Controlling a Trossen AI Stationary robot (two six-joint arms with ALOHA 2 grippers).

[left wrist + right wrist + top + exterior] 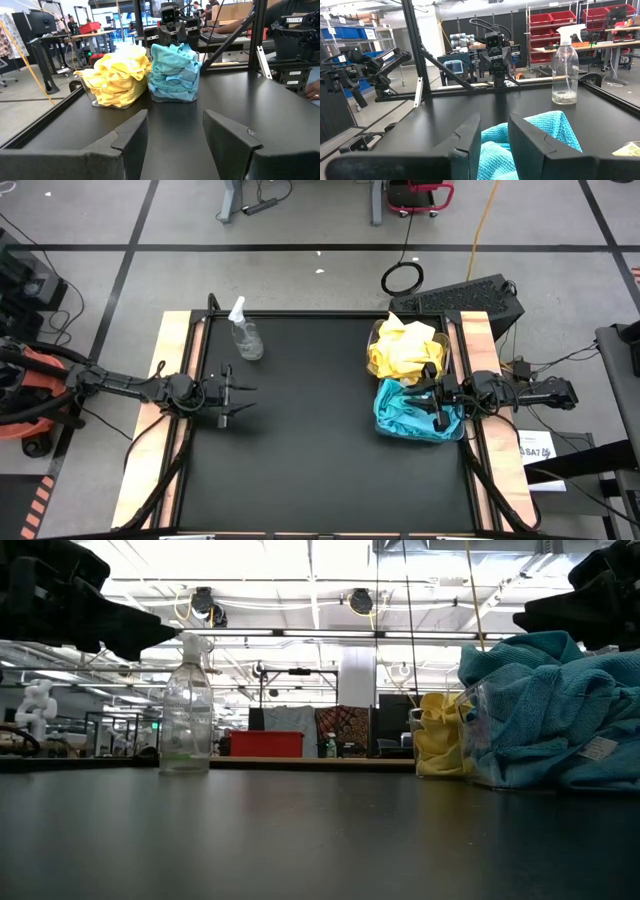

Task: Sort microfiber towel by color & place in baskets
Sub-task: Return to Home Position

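Though bunched with no clear long axis, the yellow towels fill one bin, the blue towels the neighbouring bin, lined along the table's right edge. Left gripper gapes empty; right gripper, parted, hangs over blue.

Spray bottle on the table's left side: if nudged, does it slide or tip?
Likely tips: the spray bottle stands tall and narrow. It looks nearly empty, so it is probably light. The clear hard plastic may be slick in a grip.
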